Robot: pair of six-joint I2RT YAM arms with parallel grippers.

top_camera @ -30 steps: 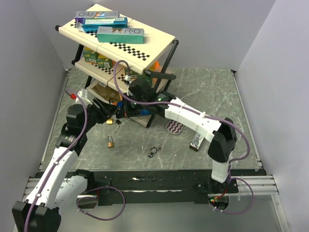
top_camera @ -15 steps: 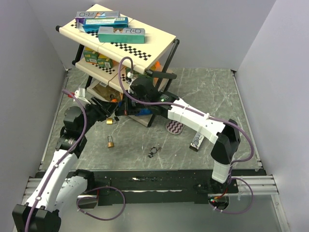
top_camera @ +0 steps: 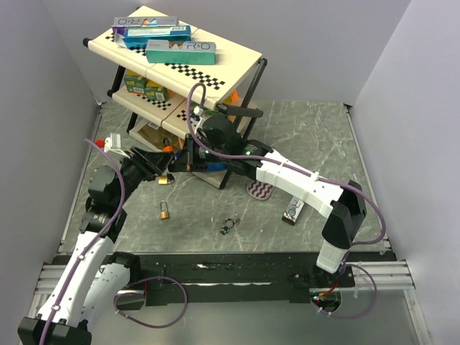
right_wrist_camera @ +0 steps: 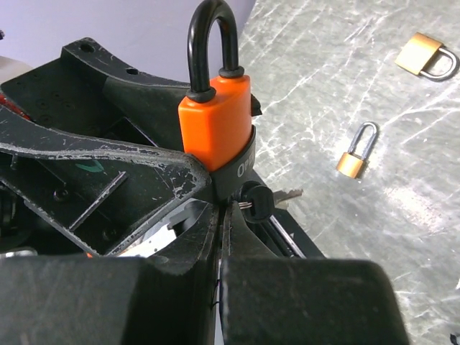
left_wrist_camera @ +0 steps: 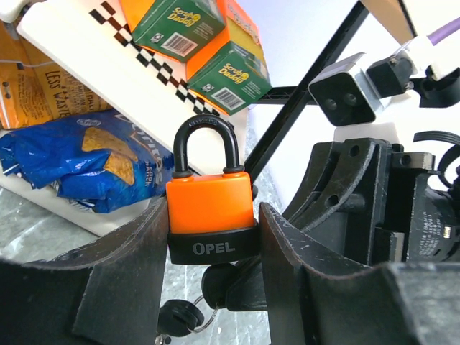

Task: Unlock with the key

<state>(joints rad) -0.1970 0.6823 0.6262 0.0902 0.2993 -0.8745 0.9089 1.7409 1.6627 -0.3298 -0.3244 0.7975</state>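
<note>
Just in front of the shelf [top_camera: 231, 56], level with its lower tier, the two arms meet above the table [top_camera: 309, 136]. The left gripper [left_wrist_camera: 210, 241] is clamped on the orange padlock [left_wrist_camera: 210, 205]. Its two fingers press the black base from either side, so the lock stands upright with its black shackle closed and pointing up toward the shelf. The right gripper [right_wrist_camera: 223, 210] has its fingers pressed together, their tips right under the lock's base beside the black head of a key [right_wrist_camera: 256, 200] that sticks out below the padlock. Whether the tips actually pinch that key cannot be told. A second key [left_wrist_camera: 176, 316] hangs on a ring next to it. On the table in front of the shelf lies a brass padlock [top_camera: 165, 179] just below the grippers. A second brass padlock [top_camera: 165, 210] lies farther from the shelf, and a small bunch of keys [top_camera: 228, 226] farther out again.
</note>
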